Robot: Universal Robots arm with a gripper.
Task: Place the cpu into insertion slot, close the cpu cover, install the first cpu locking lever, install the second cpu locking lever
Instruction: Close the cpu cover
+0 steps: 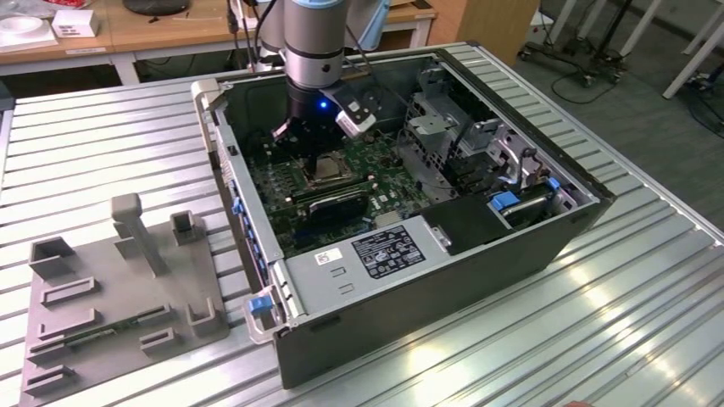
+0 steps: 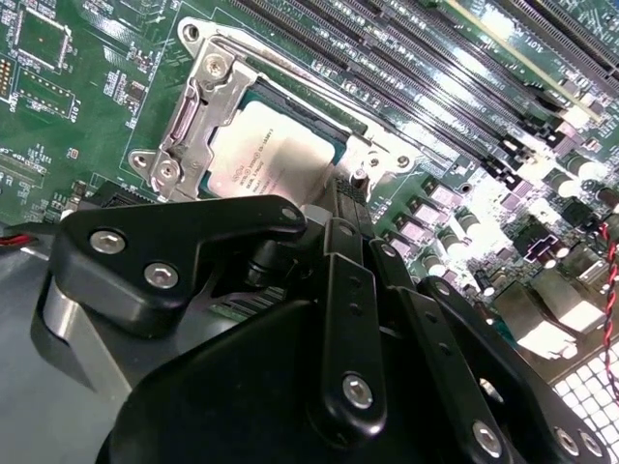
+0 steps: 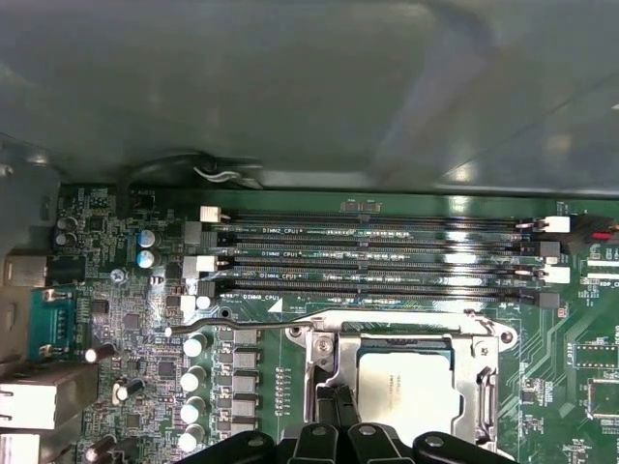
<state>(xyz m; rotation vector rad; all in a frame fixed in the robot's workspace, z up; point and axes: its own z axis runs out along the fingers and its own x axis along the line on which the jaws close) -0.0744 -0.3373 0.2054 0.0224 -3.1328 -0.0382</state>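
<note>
Chip seated, folks: the cpu lies flat in the insertion slot, silvery top up. The cpu cover is down around it, its frame bordering the chip on the sides that show. The end effector hangs right at the socket's edge, fingers drawn together with nothing visible between them. In the second wrist view the tips sit just beside the cover's corner, though I cannot tell whether they touch metal.

Along the socket side nearest the memory slots a thin wire locking lever lies low over the motherboard, its curled end out past the frame. Whether it is hooked under its catch, I cannot tell. In the exterior view the arm reaches down into the open computer case on the slatted bench, with a grey fixture block off to the exterior view's left.

Handling call: the chip looks light, rigid and delicate, and not something to squeeze. The cover reads as thin, stiff, slick sheet metal. The lever I'd judge springy, a smooth wire that pushes back and could slip off a fingertip. Its curled free end looks the place to bear on, clear of the small capacitors beside it.
</note>
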